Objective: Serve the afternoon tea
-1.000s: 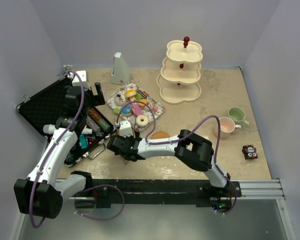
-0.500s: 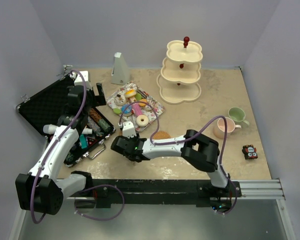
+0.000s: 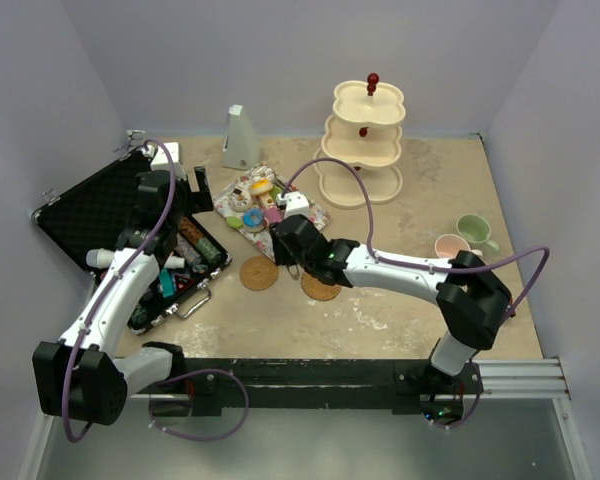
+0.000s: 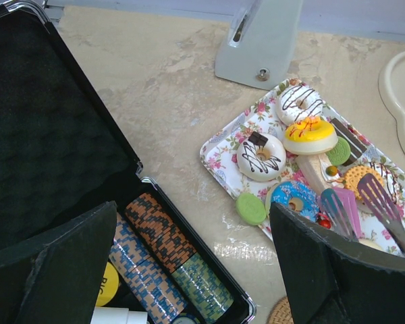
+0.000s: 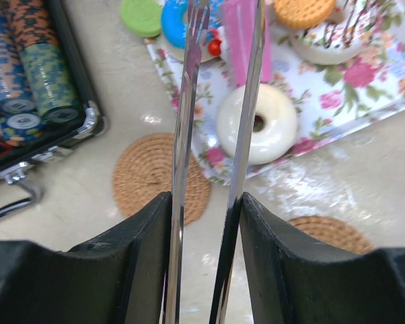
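Cream plastic forms the one three-tier stand (image 3: 365, 150), which stands upright at the far side of the tabletop (image 3: 410, 310) and carries one red knob (image 3: 373, 78) on top.

Mugs, two: one pink mug (image 3: 450, 246) and one green mug (image 3: 473, 230), upright and just beside each other near the right edge, well apart from the stand.

Coasters, two, woven and round: the first coaster (image 3: 260, 272) lies flat just beside the near corner of the tray (image 3: 315, 218); the second coaster (image 3: 321, 290) lies to its right, partly under the right arm.

Sweets, all on the one flowered tray, between the case (image 3: 90, 215) and the stand. The left wrist view shows ring donuts: two white with dark stripes (image 4: 299, 102), one yellow-topped (image 4: 310, 133), one white with a dark square (image 4: 260, 156), one blue (image 4: 294, 198). One green disc (image 4: 250, 208) lies at the tray's edge. The right wrist view adds one plain white donut (image 5: 256, 123).

Left hand (image 4: 192, 270): fingers spread wide, holding nothing, above the edge of the open black case.

Right hand (image 5: 202, 223): closed on one pair of metal tongs (image 5: 184, 135), both tong arms pressed against the fingers. The tong tips reach over the tray beside a pink piece (image 5: 246, 40); contact with any sweet cannot be determined.

One grey pyramid-shaped object (image 3: 240, 140) stands behind the tray.
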Controlling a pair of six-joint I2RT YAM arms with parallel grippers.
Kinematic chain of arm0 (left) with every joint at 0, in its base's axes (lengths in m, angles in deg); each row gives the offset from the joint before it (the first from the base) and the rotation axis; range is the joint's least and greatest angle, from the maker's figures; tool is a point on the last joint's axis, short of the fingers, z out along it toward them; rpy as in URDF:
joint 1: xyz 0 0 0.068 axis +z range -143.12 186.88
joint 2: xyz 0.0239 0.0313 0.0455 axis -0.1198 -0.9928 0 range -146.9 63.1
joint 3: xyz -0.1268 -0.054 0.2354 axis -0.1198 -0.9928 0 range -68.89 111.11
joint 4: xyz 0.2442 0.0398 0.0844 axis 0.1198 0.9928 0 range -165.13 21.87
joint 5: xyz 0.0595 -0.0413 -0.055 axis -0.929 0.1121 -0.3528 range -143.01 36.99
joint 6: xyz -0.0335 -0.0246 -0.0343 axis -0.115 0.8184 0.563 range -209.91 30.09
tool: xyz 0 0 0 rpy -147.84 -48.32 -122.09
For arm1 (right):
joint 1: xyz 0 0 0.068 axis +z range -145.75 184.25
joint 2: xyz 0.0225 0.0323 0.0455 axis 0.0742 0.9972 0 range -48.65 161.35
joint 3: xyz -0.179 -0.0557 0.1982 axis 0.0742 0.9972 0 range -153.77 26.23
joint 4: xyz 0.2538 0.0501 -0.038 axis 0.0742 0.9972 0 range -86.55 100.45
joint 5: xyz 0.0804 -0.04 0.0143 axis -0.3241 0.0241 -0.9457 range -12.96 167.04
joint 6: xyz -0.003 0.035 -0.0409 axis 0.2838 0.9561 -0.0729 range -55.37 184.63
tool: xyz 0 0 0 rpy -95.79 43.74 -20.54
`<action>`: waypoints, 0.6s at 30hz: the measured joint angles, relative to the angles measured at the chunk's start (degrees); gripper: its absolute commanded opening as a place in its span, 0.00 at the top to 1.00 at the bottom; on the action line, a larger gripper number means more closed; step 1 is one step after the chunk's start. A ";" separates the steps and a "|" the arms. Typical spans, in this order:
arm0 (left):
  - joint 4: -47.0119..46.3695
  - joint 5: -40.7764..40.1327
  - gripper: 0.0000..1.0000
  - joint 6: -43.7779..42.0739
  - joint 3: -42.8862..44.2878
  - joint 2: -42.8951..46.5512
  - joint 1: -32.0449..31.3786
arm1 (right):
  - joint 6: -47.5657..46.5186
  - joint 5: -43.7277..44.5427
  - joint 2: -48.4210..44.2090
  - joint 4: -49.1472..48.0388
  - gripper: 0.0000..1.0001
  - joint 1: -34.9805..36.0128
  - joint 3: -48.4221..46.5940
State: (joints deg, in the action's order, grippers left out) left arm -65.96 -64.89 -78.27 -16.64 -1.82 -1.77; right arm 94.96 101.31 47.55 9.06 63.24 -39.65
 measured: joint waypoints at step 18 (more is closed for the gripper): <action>0.02 2.29 0.00 0.24 0.00 0.00 0.00 | -6.10 -7.48 -7.41 2.54 0.54 -4.00 1.46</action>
State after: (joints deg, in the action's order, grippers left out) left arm -65.94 -62.60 -78.03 -16.64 -1.82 -1.77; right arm 88.86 93.84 40.14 11.59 59.24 -38.19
